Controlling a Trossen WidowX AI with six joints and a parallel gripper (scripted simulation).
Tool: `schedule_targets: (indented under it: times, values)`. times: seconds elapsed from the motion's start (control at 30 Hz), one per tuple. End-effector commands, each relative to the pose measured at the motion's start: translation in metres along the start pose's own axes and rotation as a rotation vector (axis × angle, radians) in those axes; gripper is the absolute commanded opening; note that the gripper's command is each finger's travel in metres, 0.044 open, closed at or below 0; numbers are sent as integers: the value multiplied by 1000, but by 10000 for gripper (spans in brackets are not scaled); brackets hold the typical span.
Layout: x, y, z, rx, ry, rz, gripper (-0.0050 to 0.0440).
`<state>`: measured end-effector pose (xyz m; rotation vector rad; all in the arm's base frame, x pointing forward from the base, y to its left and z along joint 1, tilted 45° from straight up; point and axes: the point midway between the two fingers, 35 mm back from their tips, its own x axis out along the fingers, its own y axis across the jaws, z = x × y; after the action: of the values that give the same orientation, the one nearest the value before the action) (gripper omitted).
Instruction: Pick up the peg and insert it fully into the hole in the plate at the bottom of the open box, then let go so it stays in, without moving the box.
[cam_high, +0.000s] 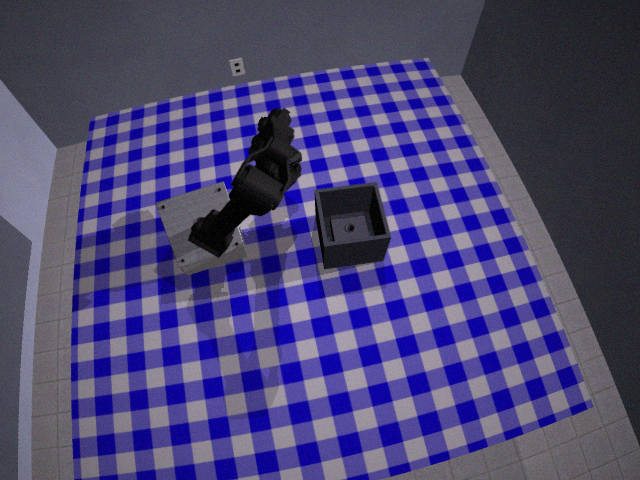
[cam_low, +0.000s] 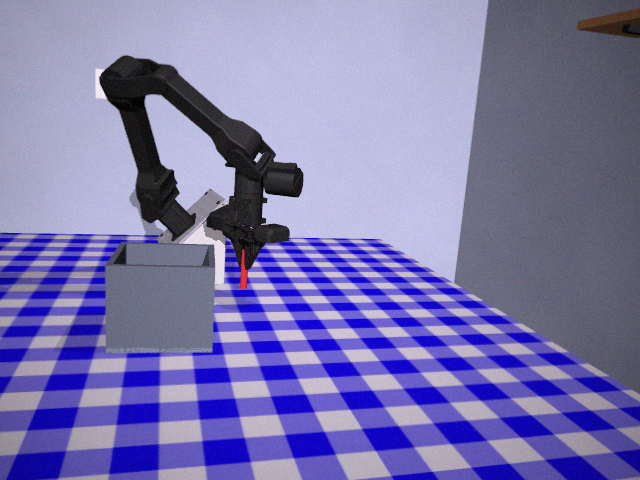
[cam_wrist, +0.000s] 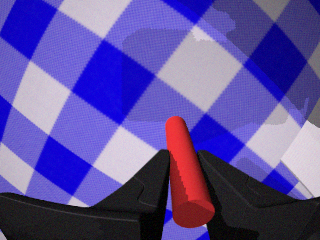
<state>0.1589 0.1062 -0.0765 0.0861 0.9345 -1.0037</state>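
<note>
A blue-and-white checked cloth covers the floor, with pale tiles around its edges and a wall outlet at the far side. The black arm rises from a pale base plate and bends down over the cloth. To its right in the top view stands the grey open box, with the plate and its hole at the bottom. The gripper is clenched on the red peg, which stands upright, its lower end just off the cloth. Box and peg stand apart; the box wall lies between peg and hole.
</note>
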Motion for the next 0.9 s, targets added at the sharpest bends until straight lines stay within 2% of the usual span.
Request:
schedule_targets:
  times: [0.0,0.43,0.5,0.53,0.87]
  values:
    - [-13,3,-1,10,8,9,0]
    - [-56,4,0,10,7,8,0]
    - [-56,4,0,10,7,8,0]
    - [-47,2,1,-1,-3,0,0]
    - [-66,13,21,1,1,2,0]
